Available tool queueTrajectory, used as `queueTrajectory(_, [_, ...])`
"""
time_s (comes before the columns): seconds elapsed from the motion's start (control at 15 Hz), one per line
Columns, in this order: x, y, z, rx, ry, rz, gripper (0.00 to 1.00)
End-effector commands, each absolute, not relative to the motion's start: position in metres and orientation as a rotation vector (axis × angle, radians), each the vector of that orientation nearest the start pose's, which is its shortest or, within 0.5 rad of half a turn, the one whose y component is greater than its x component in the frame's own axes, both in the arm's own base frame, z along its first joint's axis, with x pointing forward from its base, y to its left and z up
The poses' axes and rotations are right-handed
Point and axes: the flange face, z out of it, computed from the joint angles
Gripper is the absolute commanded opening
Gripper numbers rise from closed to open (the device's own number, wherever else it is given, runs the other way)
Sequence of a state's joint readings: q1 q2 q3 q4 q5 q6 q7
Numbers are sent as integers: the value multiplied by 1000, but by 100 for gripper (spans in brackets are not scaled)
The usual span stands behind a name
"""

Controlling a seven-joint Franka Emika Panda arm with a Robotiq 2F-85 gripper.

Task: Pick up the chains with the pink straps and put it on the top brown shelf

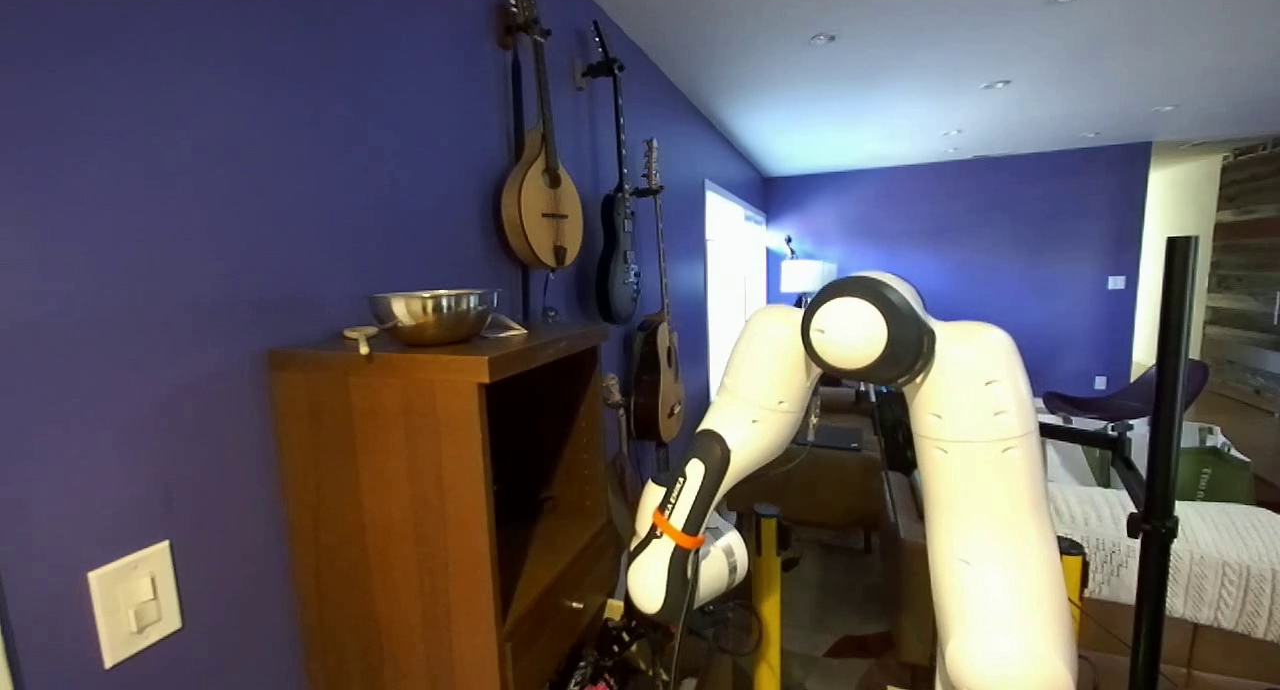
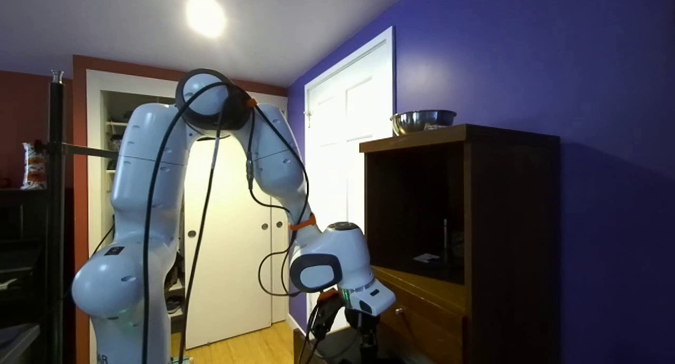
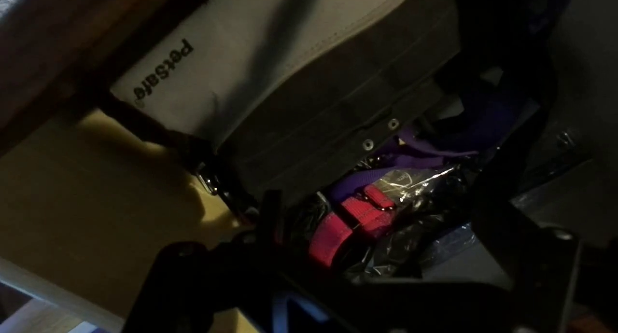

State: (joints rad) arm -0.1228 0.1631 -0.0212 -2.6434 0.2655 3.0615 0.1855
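The pink-red strap [image 3: 359,217] with dark metal fittings lies among clutter in the wrist view; its thin dark chain cannot be made out in the shadow. My gripper [image 3: 386,193] has its dark fingers spread wide, one on each side of the strap, and nothing is clamped between them. In an exterior view the gripper [image 2: 366,335] points down low in front of the cabinet, partly cut off by the frame's bottom. The top brown shelf [image 1: 555,560] is the board inside the open-fronted wooden cabinet [image 1: 390,510]. Its front edge also shows in an exterior view [image 2: 422,287], above the gripper.
Around the strap lie a PetSafe pouch [image 3: 231,58], purple straps [image 3: 357,181] and clear plastic wrapping [image 3: 405,183]. A pale wooden panel [image 3: 96,202] borders them. A knobbed drawer front [image 2: 430,327] is below the shelf. A metal bowl [image 1: 435,317] stands on the cabinet.
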Motion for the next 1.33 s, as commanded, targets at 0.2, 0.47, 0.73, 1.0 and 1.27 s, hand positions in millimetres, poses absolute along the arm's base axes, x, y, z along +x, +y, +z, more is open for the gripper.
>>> queueTrajectory(0.2, [470, -96, 199, -2844, 990, -507, 82])
queueTrajectory(0.47, [475, -120, 189, -2825, 1050, -549, 70])
queueTrajectory(0.73, [477, -133, 176, -2790, 1101, -551, 66])
queueTrajectory(1.0, [478, -136, 163, -2756, 1128, -553, 53])
queueTrajectory(1.27, [480, -139, 154, -2718, 1156, -575, 49])
